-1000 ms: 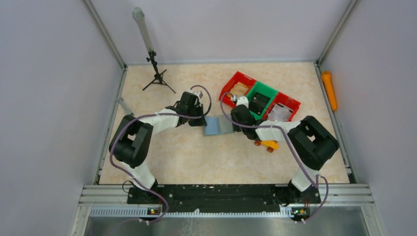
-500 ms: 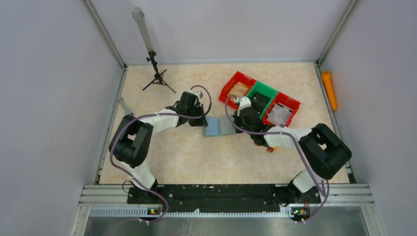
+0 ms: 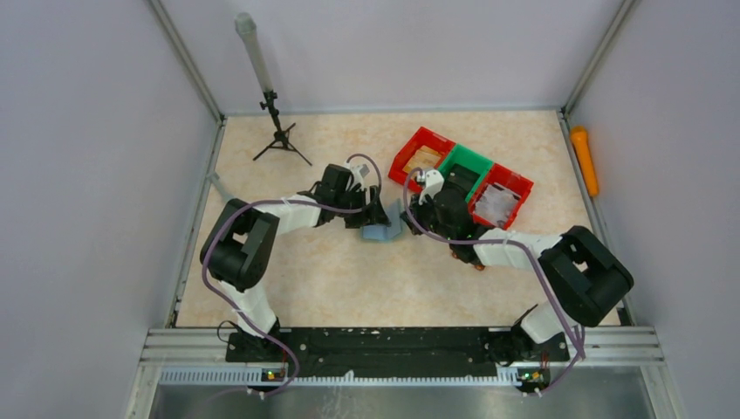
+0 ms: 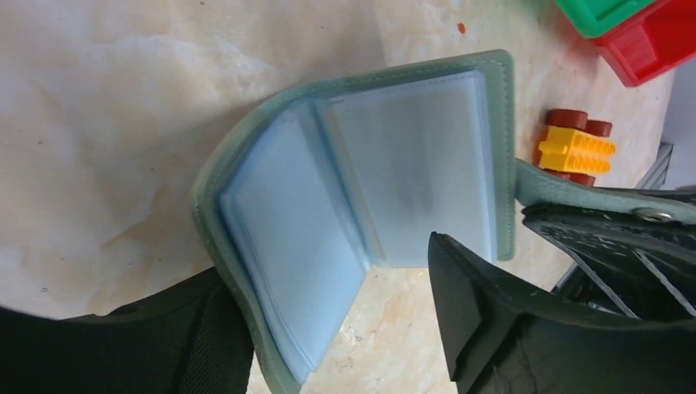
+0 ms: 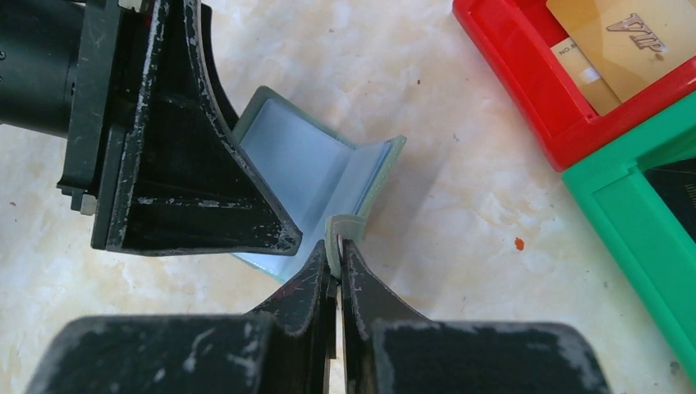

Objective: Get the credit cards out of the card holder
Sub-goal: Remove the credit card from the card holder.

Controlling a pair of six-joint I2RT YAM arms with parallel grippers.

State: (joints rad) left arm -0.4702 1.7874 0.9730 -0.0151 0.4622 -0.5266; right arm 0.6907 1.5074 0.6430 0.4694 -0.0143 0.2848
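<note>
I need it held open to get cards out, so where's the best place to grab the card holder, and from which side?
Grip the small tab jutting from the right cover of the card holder, coming from the right. It sticks out past the clear sleeves and is thin enough to pinch; the right claw is shut on it there.

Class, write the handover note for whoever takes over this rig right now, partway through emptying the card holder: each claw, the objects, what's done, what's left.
Left claw: jaws apart, straddling one leaf of the card holder; firm grip not evident.
Right claw: shut on the holder's tab.
Card holder: between both claws, opened in a V, pale sleeves showing.
No card shows in those sleeves. Gold cards lie in the red bin; their origin is unclear.
Done: holder opened. Left: find and draw out any cards inside.
</note>
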